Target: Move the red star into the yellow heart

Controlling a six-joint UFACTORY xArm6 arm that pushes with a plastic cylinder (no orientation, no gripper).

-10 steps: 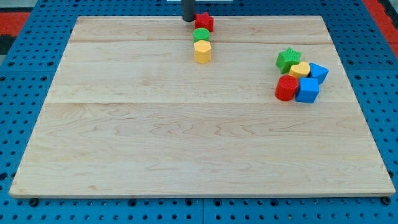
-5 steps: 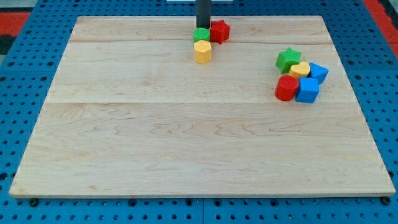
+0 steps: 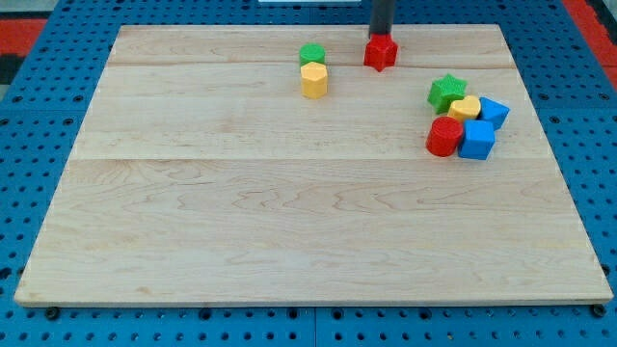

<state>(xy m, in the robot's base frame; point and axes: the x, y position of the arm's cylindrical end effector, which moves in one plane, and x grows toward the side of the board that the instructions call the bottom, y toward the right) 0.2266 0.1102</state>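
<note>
The red star lies near the view's top, right of centre on the wooden board. My tip is at the star's top edge, touching it. The yellow heart sits in a cluster at the view's right, below and to the right of the star, with a gap between them. The cluster also holds a green star, a red cylinder, and two blue blocks: one right of the heart, one below it.
A green block and a yellow hexagonal block stand together at the view's top centre, left of the red star. The board lies on a blue pegboard.
My tip has moved to the view's right and pushed the red star right, away from the green and yellow blocks, toward the cluster.
</note>
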